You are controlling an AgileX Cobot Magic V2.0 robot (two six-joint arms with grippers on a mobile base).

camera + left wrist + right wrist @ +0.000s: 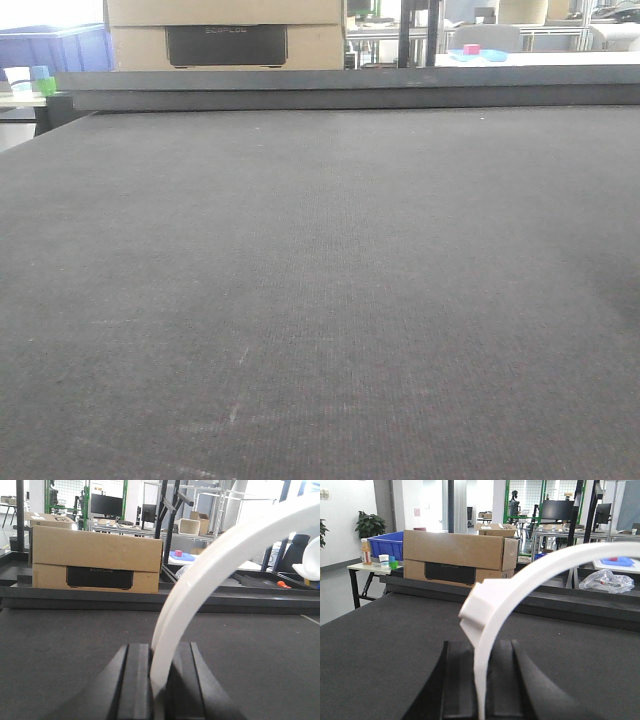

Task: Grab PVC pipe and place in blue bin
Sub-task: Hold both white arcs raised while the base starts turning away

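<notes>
In the left wrist view a white curved PVC pipe [200, 575] rises from between the black fingers and arcs up to the right; my left gripper [160, 652] is shut on its lower end. The right wrist view shows a similar white curved pipe [535, 575] with a blocky collar [480, 607], clamped in my shut right gripper [482, 647]. I cannot tell whether these are one pipe or two. The blue bin [387, 544] stands at the far left behind the table, also visible in the front view as the blue bin [55, 45]. Neither gripper nor pipe appears in the front view.
A dark mat-covered table [320, 300] fills the front view, with a raised dark rail [350, 90] along its far edge. A cardboard box [457, 555] sits behind the rail. A small side table with a bottle and cups [375, 560] stands beside the blue bin.
</notes>
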